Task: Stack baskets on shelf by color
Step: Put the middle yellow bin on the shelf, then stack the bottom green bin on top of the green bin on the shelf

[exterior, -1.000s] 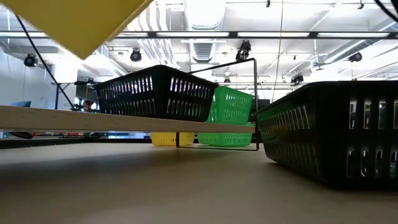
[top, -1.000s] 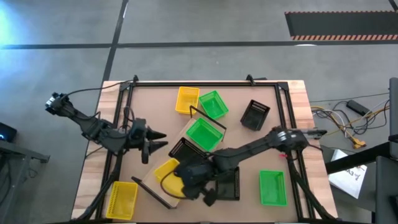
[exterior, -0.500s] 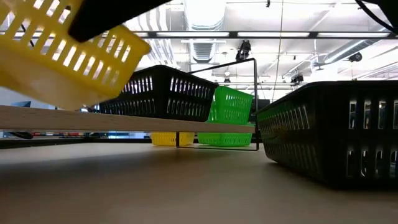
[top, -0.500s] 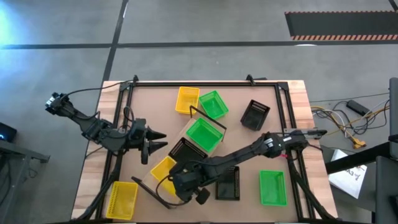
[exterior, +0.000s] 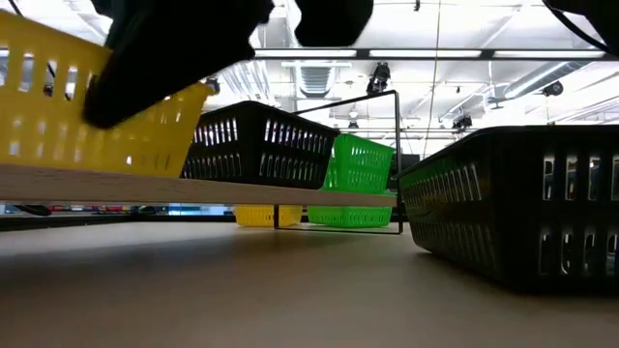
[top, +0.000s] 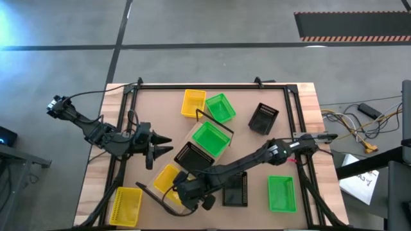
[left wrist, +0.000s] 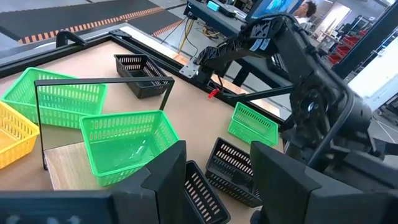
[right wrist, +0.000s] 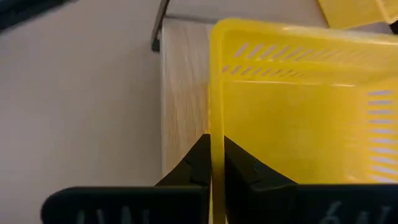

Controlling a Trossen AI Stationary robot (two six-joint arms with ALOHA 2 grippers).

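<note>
High view: the right gripper reaches across the worktop to the near end of the shelf, its fingers clamped on the rim of a yellow basket on the board. A black basket and a green basket sit farther along the shelf. The left gripper hovers left of it, fingers parted.

Low view: the yellow basket rests on the shelf.

Right wrist view: both fingers pinch the basket wall.
</note>
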